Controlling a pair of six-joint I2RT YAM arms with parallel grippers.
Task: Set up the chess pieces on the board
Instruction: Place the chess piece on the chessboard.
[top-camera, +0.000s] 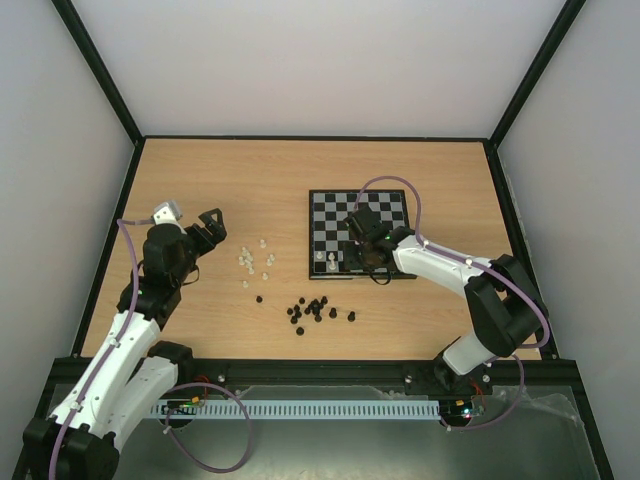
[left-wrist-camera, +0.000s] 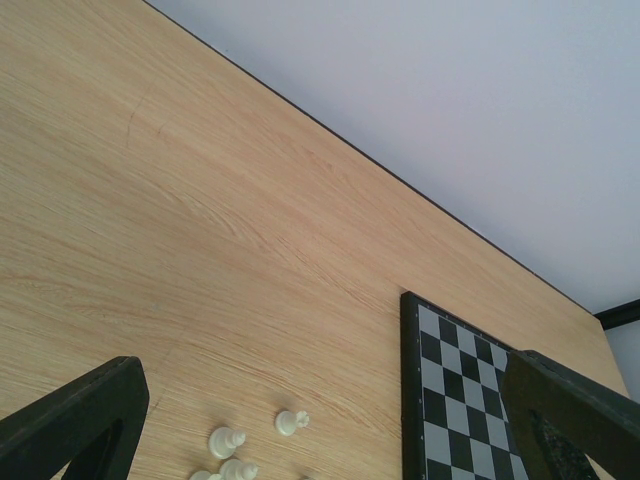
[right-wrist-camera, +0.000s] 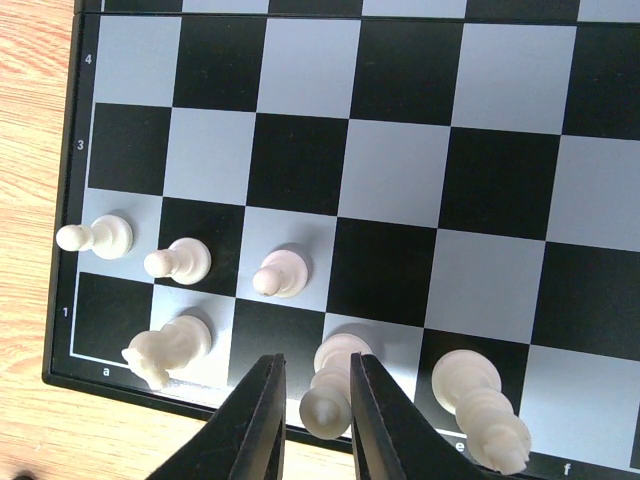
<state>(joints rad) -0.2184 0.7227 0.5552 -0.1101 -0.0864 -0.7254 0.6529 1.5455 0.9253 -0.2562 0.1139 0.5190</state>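
The board fills the right wrist view. On its near-left corner stand three white pawns, a knight, a tall piece and a white piece. My right gripper straddles that last piece with its jaws slightly apart: a gap shows on the left side, and the right finger is close against it. The piece rests on its square. In the top view the right gripper hovers over the board's near edge. My left gripper is open above the table, left of several loose white pieces.
Several black pieces lie scattered on the wood in front of the board. In the left wrist view the open left gripper looks over several white pieces and the board's left edge. Walls enclose the table.
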